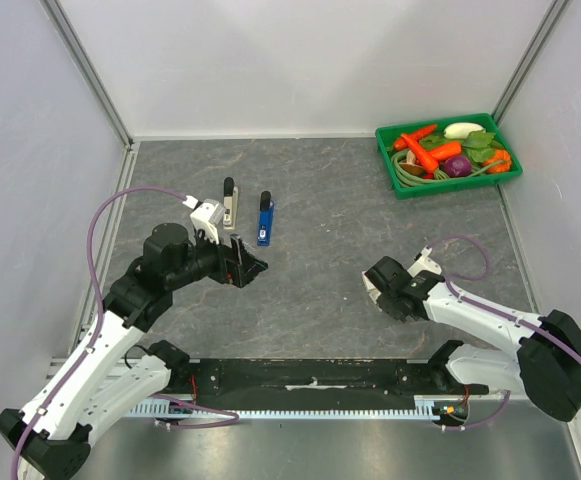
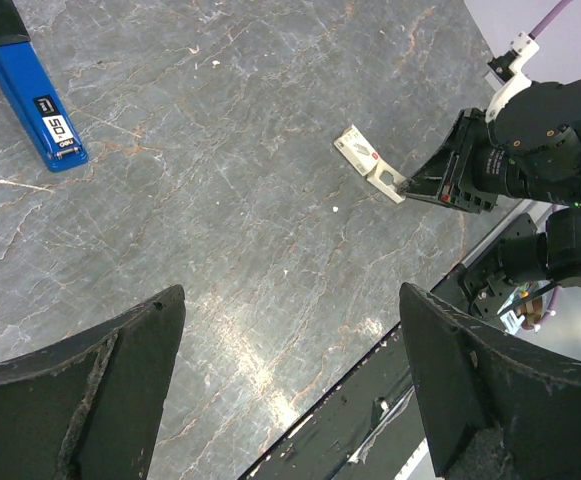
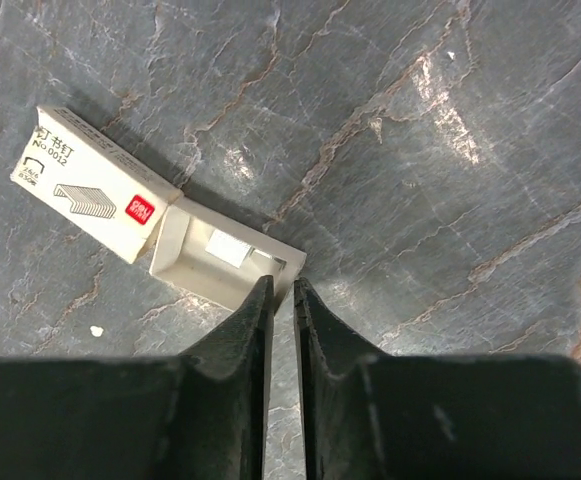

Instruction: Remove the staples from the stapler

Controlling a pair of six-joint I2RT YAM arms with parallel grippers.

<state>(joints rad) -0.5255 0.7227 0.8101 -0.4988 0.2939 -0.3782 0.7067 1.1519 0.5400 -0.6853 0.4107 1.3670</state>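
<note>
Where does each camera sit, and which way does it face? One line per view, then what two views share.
Top external: above and behind, looking down at the table, blue stapler and vegetable tray; left arm and right arm both in view.
Left wrist: on the left arm, looking down and across the table; the open left end effector frames the bottom.
Right wrist: looking straight down; the right end effector pinches the staple box.
Shared: both wrist views show the staple box.

Bright, even overhead light; soft shadows; glare patches on the table (image 2: 270,300); sharp focus.
</note>
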